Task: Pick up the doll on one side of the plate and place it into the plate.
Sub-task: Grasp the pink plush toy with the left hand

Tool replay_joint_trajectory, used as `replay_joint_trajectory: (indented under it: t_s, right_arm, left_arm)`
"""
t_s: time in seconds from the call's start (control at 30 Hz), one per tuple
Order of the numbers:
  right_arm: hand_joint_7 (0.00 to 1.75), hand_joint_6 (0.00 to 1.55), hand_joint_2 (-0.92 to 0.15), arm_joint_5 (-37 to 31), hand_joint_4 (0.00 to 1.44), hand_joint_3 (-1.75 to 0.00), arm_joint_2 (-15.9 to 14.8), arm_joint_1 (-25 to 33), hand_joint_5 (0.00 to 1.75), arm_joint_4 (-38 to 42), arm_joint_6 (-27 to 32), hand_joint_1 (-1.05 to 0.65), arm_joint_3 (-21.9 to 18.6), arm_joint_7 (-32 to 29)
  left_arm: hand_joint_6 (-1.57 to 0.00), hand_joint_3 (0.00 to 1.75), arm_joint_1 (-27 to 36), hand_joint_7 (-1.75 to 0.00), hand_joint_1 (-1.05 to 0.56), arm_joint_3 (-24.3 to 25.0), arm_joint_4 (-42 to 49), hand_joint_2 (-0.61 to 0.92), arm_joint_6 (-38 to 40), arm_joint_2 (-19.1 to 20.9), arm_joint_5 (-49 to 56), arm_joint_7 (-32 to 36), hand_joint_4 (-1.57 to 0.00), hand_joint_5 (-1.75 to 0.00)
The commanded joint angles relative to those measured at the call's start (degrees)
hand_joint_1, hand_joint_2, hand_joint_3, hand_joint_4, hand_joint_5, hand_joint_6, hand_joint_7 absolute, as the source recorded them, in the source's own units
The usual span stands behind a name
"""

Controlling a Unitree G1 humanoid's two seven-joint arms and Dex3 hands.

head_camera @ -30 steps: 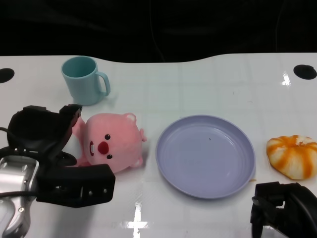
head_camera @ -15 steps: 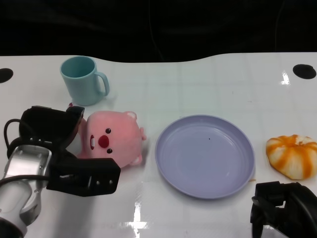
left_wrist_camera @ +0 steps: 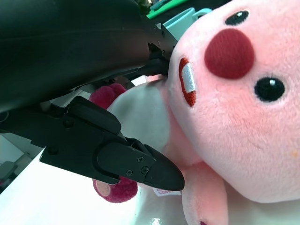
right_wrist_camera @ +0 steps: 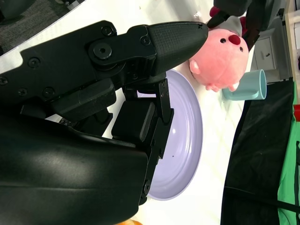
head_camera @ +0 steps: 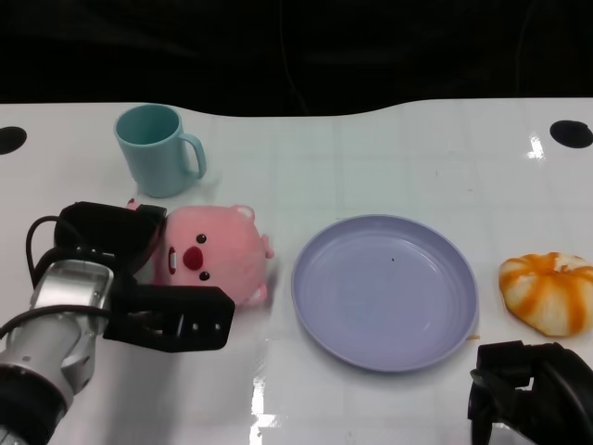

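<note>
Pink plush doll (head_camera: 211, 263) is lying on the white surface (head_camera: 371, 158), left of the round lavender plate (head_camera: 384, 291). Left hand (head_camera: 139, 278) is wrapping its fingers (left_wrist_camera: 136, 161) around it. Right hand (head_camera: 528, 394) is resting nearby; its finger spread cannot be told.

We list: left forearm (head_camera: 51, 348), ribbed silver metal, with a thin black cable looping beside it. Left hand (head_camera: 139, 278), matte black, blocky fingers (left_wrist_camera: 136, 164) fastened with small screws. Right hand (head_camera: 528, 394), black, rounded shell.
</note>
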Motion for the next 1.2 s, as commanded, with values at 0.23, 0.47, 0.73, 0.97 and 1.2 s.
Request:
replay_joint_trajectory:
  t_s: [0.23, 0.47, 0.73, 0.97, 1.2]
  right_arm:
    - [1.16, 1.24, -0.92, -0.39, 1.14, -0.26, -0.88, 1.07, 1.45, -1.73, -0.16, -1.03, -0.13, -0.42]
    - [1.16, 1.23, -0.92, -0.05, 1.17, -0.26, -0.85, 1.59, 1.43, -2.3, -0.21, -1.03, -0.2, -0.38]
    - [1.17, 1.22, -0.92, 0.31, 1.21, -0.26, -1.21, 1.67, 1.4, -2.84, 0.22, -1.01, -0.43, 0.06]
    - [1.21, 1.19, -0.92, 0.03, 1.24, -0.31, -1.24, 1.5, 1.38, -3.18, 0.31, -0.99, -0.25, -0.14]
    - [1.24, 1.15, -0.92, -0.1, 1.24, -0.32, -0.85, 1.46, 1.38, -3.64, 0.31, -1.0, 0.04, -0.5]
  left_arm:
    - [-0.32, 0.01, -7.25, -0.01, -0.78, -3.13, 18.21, 0.91, -3.2, -3.65, -3.9, 2.7, -0.47, -0.05]
    - [-0.33, 0.0, -9.7, -0.01, -0.7, -4.81, 28.54, 0.87, -4.43, -6.81, -6.58, 4.56, -0.53, -0.05]
    - [-0.79, 0.03, -10.12, -0.07, -0.47, -8.99, 33.22, 0.92, -5.78, -8.61, -6.66, 6.19, -0.75, -0.31]
    - [-1.0, 0.04, -10.49, -0.03, -0.28, -10.23, 34.72, 0.92, -7.93, -8.85, -7.61, 8.4, -0.62, -1.74]
    - [-0.98, 0.26, -10.27, -0.02, -0.33, -10.37, 35.11, 0.92, -8.37, -9.16, -9.11, 10.05, -0.64, -1.65]
